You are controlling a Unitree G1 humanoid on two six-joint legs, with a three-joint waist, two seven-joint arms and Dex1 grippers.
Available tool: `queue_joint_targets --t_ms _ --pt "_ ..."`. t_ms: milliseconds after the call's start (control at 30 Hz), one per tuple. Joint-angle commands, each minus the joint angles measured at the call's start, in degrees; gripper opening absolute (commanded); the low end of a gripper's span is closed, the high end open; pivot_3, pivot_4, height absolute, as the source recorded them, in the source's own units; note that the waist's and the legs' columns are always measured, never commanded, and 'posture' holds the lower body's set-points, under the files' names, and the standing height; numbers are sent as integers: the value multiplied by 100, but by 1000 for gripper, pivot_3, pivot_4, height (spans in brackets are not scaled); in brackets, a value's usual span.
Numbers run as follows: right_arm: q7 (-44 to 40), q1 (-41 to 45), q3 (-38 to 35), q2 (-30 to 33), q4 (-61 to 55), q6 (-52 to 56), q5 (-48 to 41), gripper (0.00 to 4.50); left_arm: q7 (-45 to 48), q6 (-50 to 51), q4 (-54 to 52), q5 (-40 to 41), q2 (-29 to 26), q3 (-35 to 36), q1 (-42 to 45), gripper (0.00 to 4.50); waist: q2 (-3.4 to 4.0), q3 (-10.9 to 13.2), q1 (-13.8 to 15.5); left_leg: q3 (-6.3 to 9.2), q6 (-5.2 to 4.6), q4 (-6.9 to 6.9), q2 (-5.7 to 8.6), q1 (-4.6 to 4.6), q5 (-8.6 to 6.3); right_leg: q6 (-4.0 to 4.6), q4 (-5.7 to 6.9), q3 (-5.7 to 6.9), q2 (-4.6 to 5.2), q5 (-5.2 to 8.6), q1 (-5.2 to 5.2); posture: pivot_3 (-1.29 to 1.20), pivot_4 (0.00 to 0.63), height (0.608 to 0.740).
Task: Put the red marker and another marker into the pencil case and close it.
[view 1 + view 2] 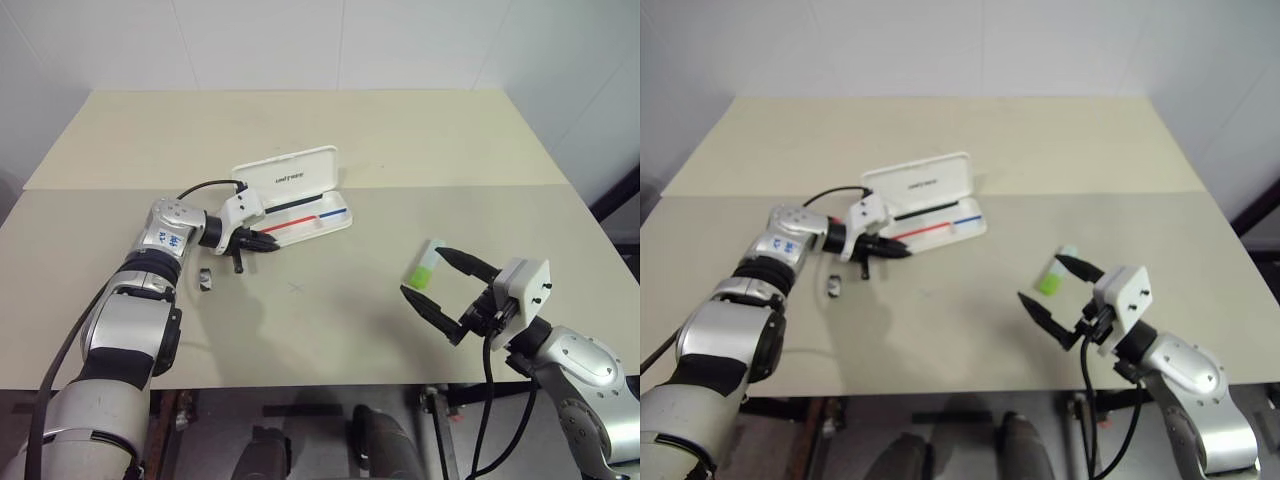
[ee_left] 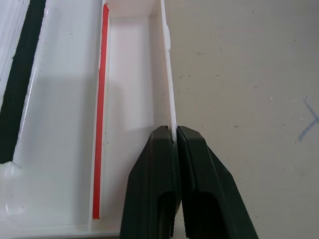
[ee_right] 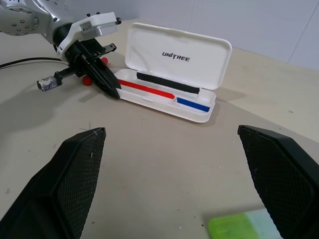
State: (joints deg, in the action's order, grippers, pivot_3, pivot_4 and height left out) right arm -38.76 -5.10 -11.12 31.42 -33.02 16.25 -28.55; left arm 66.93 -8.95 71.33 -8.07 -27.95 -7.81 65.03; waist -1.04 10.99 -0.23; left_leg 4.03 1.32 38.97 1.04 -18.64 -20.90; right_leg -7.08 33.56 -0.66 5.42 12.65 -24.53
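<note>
- The pencil case point(image 1: 300, 195), white hard plastic with rounded corners, lies open at the table's centre, lid raised toward 12 o'clock, dark logo on it, a red-and-blue stripe along the tray.
- The red marker point(image 3: 94, 69), mostly hidden, shows red spots just beside the case's 9 o'clock end.
- Another marker point(image 1: 428, 264), a light-green highlighter with a paler cap, lies well apart at 4 o'clock.

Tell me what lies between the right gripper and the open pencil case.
The right wrist view shows bare tabletop between the right gripper and the pencil case. The green highlighter lies close under the gripper, not in that stretch.
</note>
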Motion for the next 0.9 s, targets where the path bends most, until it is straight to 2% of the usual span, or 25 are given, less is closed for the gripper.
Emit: queue_joint_targets --t_ms 33,233,467,567,767,900 --pt "-151 8 -102 104 -105 -50 -170 4500 41 -83 11 -58 -100 3 43 46 0 0 1 0 0 0 0 0 0 0 0 0 0 0 0 0 150 740" --pt "-461 53 -258 387 -94 63 -469 4500 665 -353 -577 170 -172 76 47 46 -1 1 17 3 0 1 0 -21 0 -5 -9 3 1 -3 -10 0 150 740" --pt "-756 156 -343 702 -46 214 -801 4500 1093 -403 -1921 411 -526 110 -625 46 -1 1 10 0 -3 6 4 -74 -3 -11 -13 1 6 -6 -64 0 150 740" --pt "-785 316 -297 730 80 269 -816 4500 1161 -199 -3083 569 -720 130 -1195 46 -1 1 14 -3 -3 5 2 -76 -4 -10 -10 0 5 -6 -69 0 150 740" --pt "-943 565 -174 754 328 275 -750 4500 1034 951 -5537 959 -953 154 -2284 46 -1 2 39 -2 -3 6 1 -77 -4 -10 -7 -6 6 -6 -72 0 150 740" --pt "-994 671 -126 751 445 278 -718 4500 886 1575 -6580 1142 -1053 151 -2699 46 -1 2 40 -2 -3 9 2 -78 -4 -10 -7 -9 7 -6 -72 0 150 740"
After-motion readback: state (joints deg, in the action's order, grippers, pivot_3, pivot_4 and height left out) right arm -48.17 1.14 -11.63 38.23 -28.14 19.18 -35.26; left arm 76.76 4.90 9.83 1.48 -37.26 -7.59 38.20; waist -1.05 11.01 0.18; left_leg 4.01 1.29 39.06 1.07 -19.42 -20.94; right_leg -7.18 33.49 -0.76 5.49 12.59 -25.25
